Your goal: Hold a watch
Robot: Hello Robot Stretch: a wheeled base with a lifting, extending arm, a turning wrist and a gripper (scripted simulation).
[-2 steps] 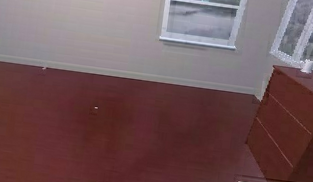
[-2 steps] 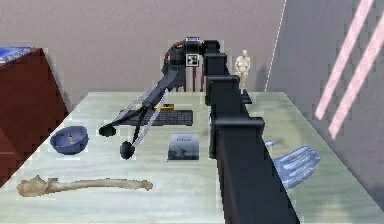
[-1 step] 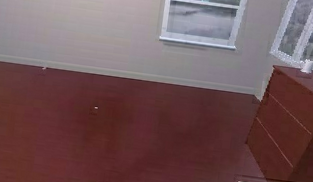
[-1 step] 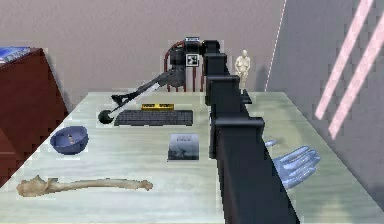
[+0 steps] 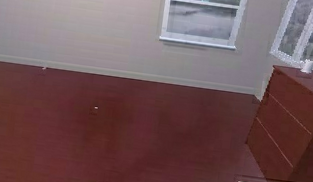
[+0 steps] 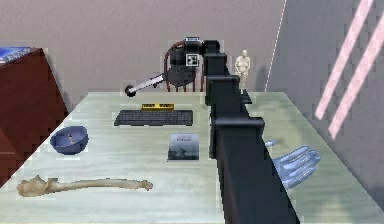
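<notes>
One arm stretches over the table, its gripper near a small yellow-black strip behind the keyboard, perhaps the watch. I cannot tell the fingers' state or whether they hold anything.

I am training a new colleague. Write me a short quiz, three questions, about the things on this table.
1. True or false: the blue bowl stands on top of the keyboard.
2. What lies just beyond the keyboard's far side? A) a small yellow and black thing B) a red cup C) a green bottle
3. Fill in: the long pale thing near the bowl is shaped like a ____.
Key: 1 false; 2 A; 3 bone.
</notes>
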